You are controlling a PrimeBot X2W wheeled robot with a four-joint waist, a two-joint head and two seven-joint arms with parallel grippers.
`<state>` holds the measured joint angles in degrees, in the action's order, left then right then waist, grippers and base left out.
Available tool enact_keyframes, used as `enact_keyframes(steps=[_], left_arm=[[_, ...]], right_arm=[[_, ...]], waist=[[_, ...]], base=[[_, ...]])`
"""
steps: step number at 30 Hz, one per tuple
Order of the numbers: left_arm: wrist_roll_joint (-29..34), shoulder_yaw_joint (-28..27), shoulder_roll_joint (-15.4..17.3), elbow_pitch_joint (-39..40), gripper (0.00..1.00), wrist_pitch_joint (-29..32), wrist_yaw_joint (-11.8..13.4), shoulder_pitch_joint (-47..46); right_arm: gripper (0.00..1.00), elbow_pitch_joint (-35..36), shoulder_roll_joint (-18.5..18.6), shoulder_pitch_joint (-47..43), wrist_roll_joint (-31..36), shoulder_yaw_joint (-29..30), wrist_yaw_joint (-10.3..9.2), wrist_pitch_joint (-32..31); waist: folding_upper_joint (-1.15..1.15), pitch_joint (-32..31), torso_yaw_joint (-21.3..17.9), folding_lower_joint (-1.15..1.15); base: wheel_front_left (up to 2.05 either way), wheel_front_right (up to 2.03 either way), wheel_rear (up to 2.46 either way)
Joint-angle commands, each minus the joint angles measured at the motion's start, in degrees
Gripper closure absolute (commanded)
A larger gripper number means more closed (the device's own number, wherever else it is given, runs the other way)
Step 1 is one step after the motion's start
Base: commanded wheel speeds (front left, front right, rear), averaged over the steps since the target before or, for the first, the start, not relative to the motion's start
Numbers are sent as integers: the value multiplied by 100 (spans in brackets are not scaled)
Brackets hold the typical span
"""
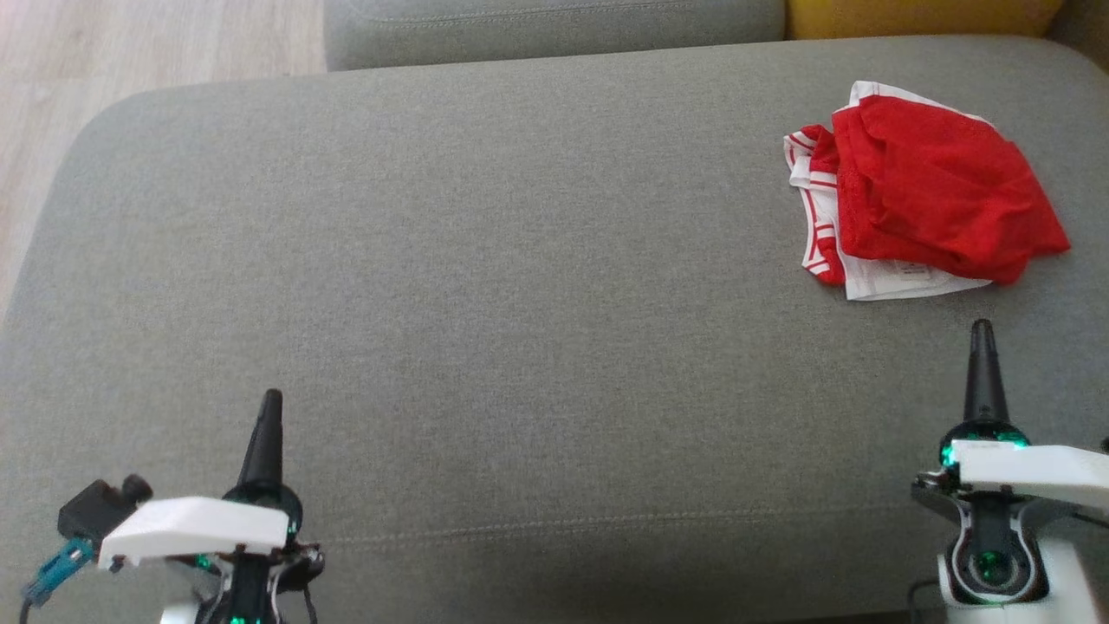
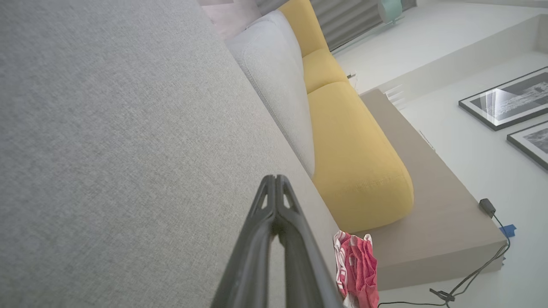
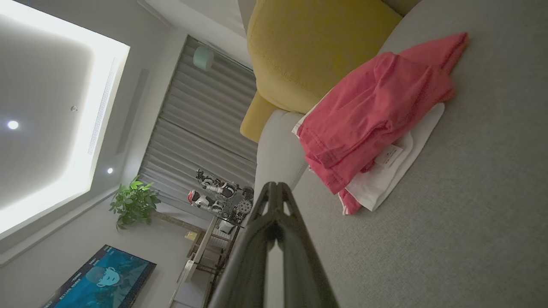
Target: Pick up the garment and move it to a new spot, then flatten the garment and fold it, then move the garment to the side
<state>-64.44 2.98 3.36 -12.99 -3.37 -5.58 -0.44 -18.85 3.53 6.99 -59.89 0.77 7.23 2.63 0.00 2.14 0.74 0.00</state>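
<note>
Left pincer [image 1: 271, 406]: fingers together, empty, resting low over the near edge of the grey cushion [image 1: 520, 286]. Right pincer [image 1: 982, 338]: fingers together, empty, set equally low, probably to leave the work area unobstructed. The garment [image 1: 931, 199], red with white trim, lies folded in a stack directly ahead of the right pincer, apart from it, favouring a right-arm reach. Beyond it: a yellow cushion [image 1: 918, 16]
</note>
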Motion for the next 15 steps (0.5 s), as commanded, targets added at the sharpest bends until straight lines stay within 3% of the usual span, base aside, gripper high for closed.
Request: enact_keyframes(steps=[1,15], left_arm=[[-134,-172,105,167,100,40,-43,-337],[-1026,-340,112,85,100,275,-90,-405]], right_arm=[[100,240,79,81,-168,-49,18,-32],[100,319,73,25,-1173,92,21,-264]], waist=[[0,-4,-2,0],[0,-64,-24,0]], base=[[0,0,0],[0,0,0]])
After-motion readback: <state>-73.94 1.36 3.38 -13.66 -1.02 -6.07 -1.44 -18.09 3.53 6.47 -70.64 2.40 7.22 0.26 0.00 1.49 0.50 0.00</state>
